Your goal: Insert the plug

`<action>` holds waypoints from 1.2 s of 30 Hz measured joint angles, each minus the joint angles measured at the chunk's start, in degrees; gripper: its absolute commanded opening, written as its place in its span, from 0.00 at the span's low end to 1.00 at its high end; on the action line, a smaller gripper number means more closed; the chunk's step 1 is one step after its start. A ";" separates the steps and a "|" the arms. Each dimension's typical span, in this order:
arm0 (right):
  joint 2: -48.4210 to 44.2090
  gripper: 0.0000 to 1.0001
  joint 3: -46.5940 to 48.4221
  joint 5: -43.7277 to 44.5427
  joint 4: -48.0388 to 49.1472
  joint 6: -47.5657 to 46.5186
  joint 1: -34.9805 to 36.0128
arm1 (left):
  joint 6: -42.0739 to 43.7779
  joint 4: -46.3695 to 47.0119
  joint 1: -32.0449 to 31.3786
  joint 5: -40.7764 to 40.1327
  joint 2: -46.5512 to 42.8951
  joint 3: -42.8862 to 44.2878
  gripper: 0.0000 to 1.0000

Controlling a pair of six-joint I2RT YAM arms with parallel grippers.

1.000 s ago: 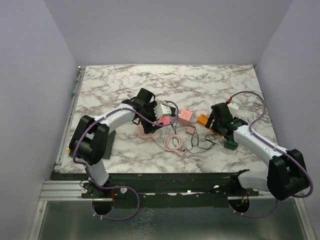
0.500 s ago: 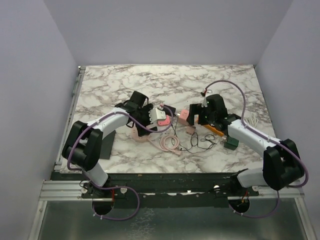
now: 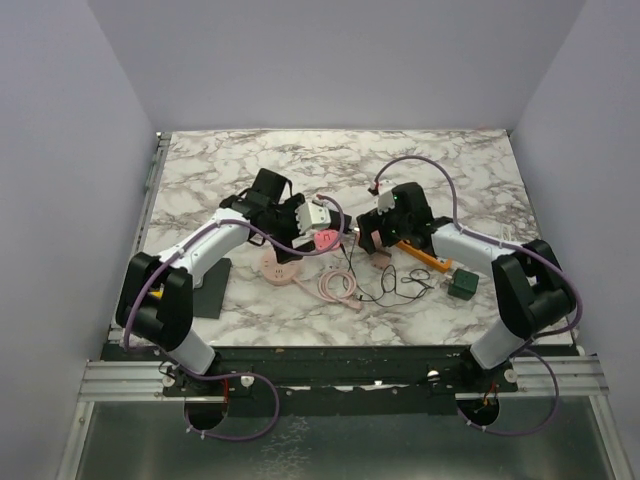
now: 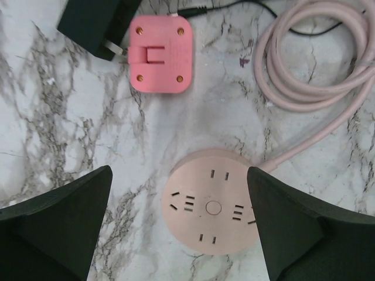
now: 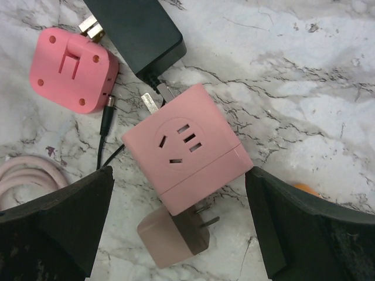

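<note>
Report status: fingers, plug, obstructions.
Left fingers open, above round socket. Right fingers open, above cube socket. Pink plug loose on table, not inserted. Black adapter, cable close by.

- This looks like a robotics lab test cell (a booth more than a room): plain lavender walls (image 3: 330,60) close in the work area on three sides.
- A marble-patterned tabletop (image 3: 250,160) fills the booth from wall to wall.
- A grooved metal rail (image 3: 120,383) runs along the near edge, the kind used for building rigs.
- Two white-and-black robot arms, the left arm (image 3: 205,250) and the right arm (image 3: 470,248), rise from that edge.
- Purple cables (image 3: 274,398) loop loose around the arm bases, above a sheet-metal floor (image 3: 330,450).
</note>
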 measured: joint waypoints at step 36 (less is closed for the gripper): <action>1.53 1.00 -1.09 -8.28 5.55 -19.39 0.00 | 20.52 -6.93 0.00 12.02 -19.10 -4.63 0.99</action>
